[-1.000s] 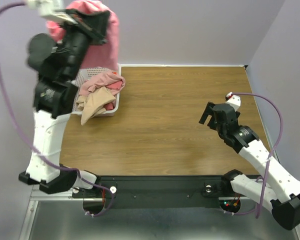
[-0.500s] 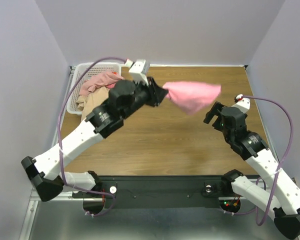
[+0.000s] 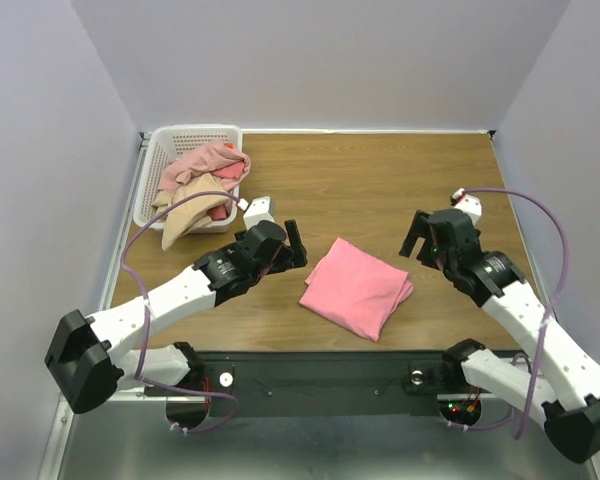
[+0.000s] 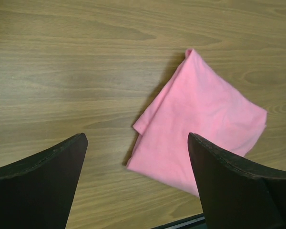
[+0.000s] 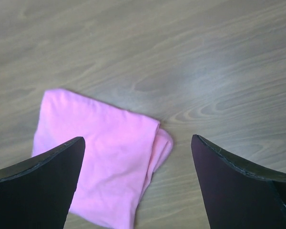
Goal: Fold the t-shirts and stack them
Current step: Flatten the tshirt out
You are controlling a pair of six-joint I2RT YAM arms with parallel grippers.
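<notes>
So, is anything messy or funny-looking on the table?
Yes. The tan cotton t-shirt spills over the front rim of the white plastic lattice basket onto the wooden table. The folded salmon-pink t-shirt lies crooked to the table's edge.

— What is the workspace enclosed by?
— Plain lilac-grey walls are seen on three sides: a far wall (image 3: 320, 60), a left wall (image 3: 30, 150) and a right wall (image 3: 570, 100).
— And the furniture?
— A brown wooden table (image 3: 380, 190) is set between them, its grain running left to right. A soft sheen is cast on it by even light.
— What is found at the near edge?
— A black rail (image 3: 330, 375) is fixed along it, and a grey metal surface (image 3: 310, 450) is seen below.
</notes>
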